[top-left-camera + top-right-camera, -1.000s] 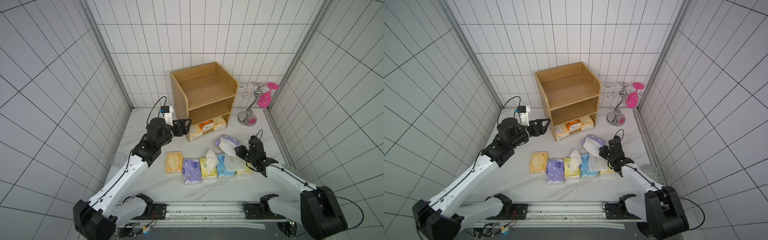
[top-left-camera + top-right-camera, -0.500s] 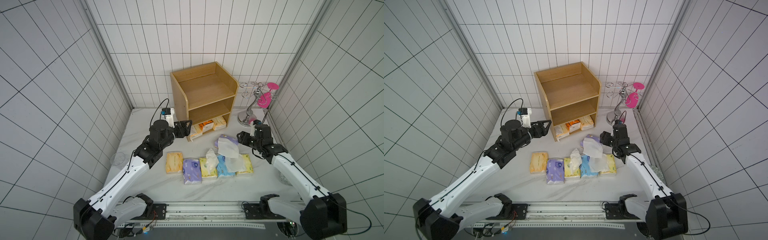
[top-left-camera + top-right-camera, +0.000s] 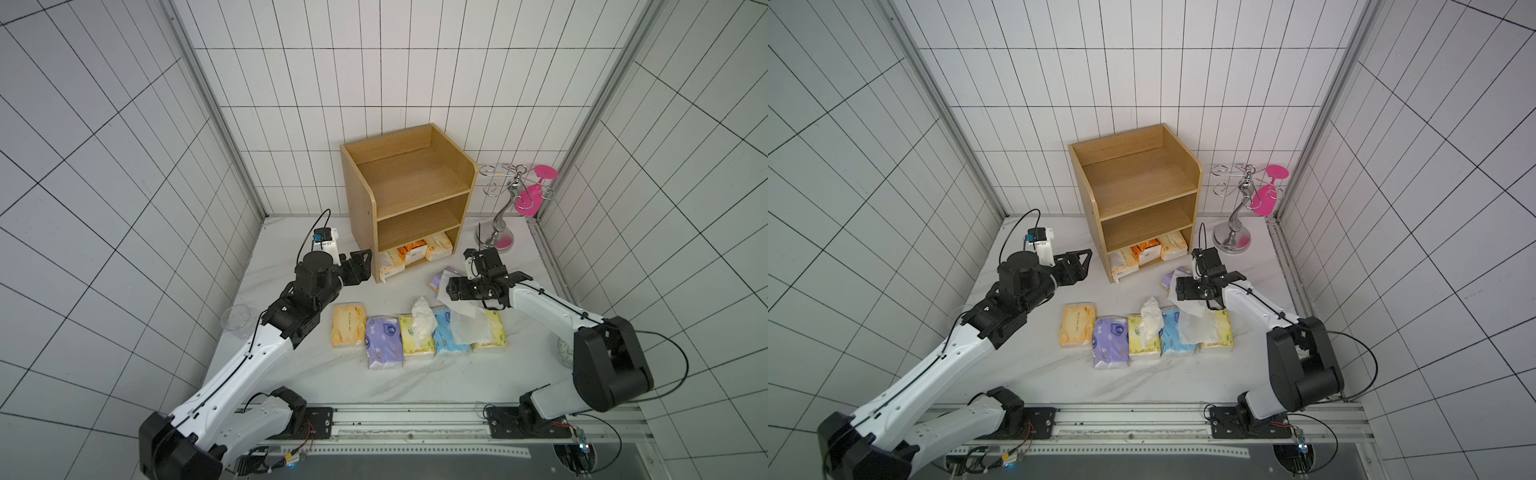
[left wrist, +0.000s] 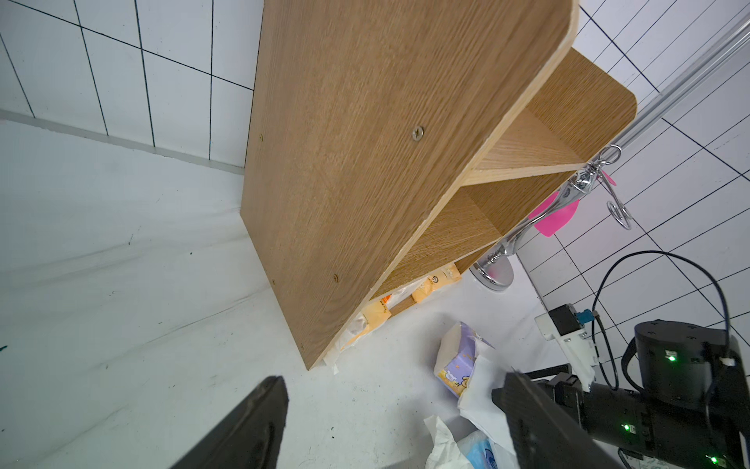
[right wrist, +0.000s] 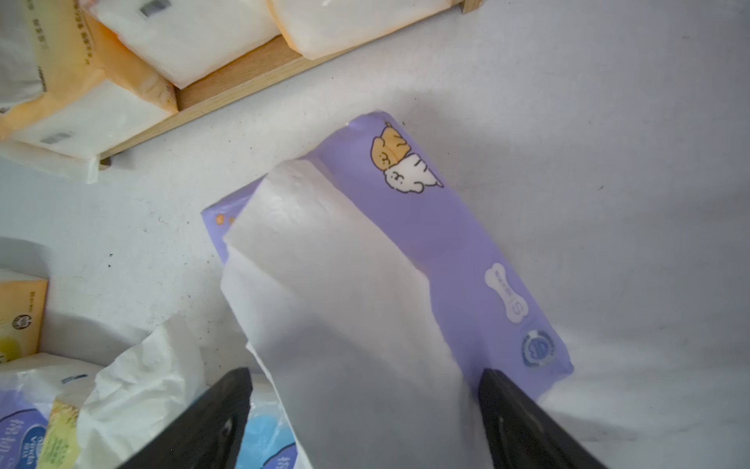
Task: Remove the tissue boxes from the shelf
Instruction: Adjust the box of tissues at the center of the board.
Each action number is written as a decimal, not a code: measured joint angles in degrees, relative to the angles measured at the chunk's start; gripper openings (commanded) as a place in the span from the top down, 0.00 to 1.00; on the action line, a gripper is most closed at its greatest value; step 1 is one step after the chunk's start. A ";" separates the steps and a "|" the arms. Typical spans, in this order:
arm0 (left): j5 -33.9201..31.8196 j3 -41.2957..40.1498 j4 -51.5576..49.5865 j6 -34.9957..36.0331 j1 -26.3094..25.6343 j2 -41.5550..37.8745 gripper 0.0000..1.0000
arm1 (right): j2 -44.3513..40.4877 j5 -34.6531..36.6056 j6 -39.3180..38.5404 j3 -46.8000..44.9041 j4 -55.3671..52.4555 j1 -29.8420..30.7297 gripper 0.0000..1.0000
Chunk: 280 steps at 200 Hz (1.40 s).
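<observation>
Unloading looks two-thirds done: three tissue packs [image 3: 409,255] sit on the bottom tier of the shelf [image 3: 361,199]. Just left of it the left gripper [image 3: 360,266] gapes empty; the right gripper [image 5: 363,377], wide open, straddles tissue [image 5: 345,304] trailing from a purple pack [image 5: 446,243]. Next, probably: right closes its jaws.

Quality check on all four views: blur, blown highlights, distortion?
Both top views: sharp, even light, wide-angle stretch on the walls. Left wrist: shelf grain crisp, near jaws blurred. Right wrist: purple pack in focus, tissue and jaws nearest the lens soft, white packs on the shelf nearly washed out.
</observation>
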 measured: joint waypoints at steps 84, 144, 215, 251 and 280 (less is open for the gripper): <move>-0.11 1.01 -1.62 0.00 -0.04 1.20 0.13 | 2.97 4.70 2.97 1.55 1.05 -5.57 0.17; 1.60 3.34 -1.09 -0.15 -1.11 4.66 0.13 | -7.10 2.71 7.50 -2.19 0.72 -10.27 0.17; 1.97 3.26 -1.07 -0.44 -2.38 4.76 0.13 | -1.33 -0.94 1.07 4.63 -2.03 -10.27 0.11; 1.53 2.58 -1.07 -0.44 -2.38 3.54 0.13 | 5.44 -2.23 -0.85 5.90 -2.75 -10.21 0.12; 1.11 2.21 -1.16 -0.44 -2.36 3.28 0.13 | 5.97 -2.86 -0.70 5.86 -2.23 -9.88 0.21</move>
